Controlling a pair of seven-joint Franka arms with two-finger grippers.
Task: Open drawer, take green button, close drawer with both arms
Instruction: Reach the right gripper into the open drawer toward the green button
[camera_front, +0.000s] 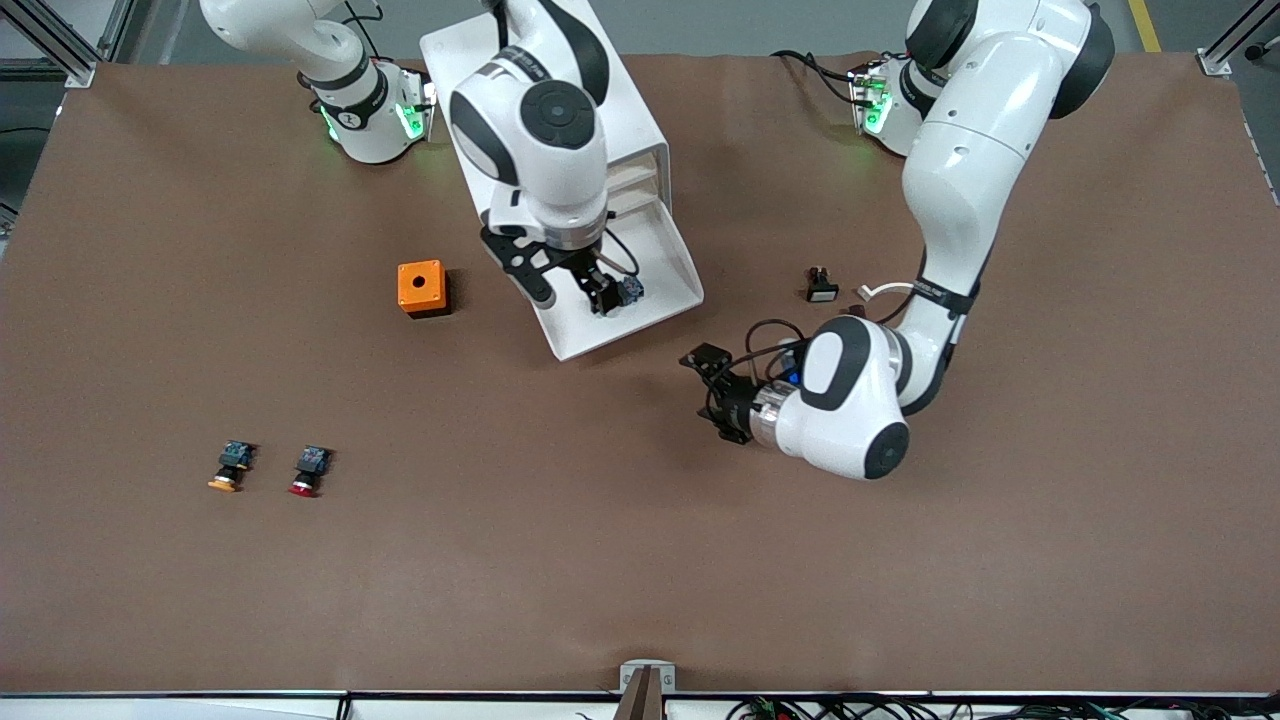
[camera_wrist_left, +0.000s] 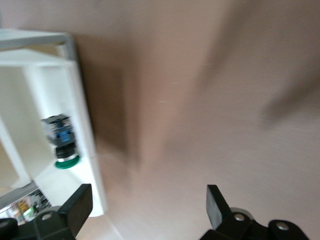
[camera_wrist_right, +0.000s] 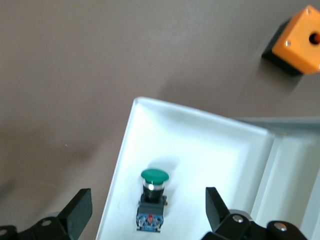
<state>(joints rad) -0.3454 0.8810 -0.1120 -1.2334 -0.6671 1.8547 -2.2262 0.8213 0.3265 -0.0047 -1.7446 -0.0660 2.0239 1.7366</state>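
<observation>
Buttons with orange cap (camera_front: 230, 468) and red cap (camera_front: 308, 471) sit toward the right arm's end, nearer the camera edge. Orange box (camera_front: 421, 288) beside the cabinet (camera_front: 590, 100). Drawer (camera_front: 668, 262) pulled out, button (camera_wrist_right: 152, 201) lying inside. Right gripper (camera_wrist_right: 147, 212) over it, fingers spread wide. Left gripper (camera_wrist_left: 150, 210) wide apart, empty, over bare table beside the drawer.

Drawer (camera_front: 668, 262): plain white. Button (camera_wrist_right: 153, 200): green cap, black body, blue rear block. Box (camera_front: 421, 287): orange with a black hole. Counter (camera_front: 640, 560): uniform brown. Loose buttons: one orange-capped (camera_front: 230, 467), one red-capped (camera_front: 308, 471). Arms: glossy white, black joint bands.
</observation>
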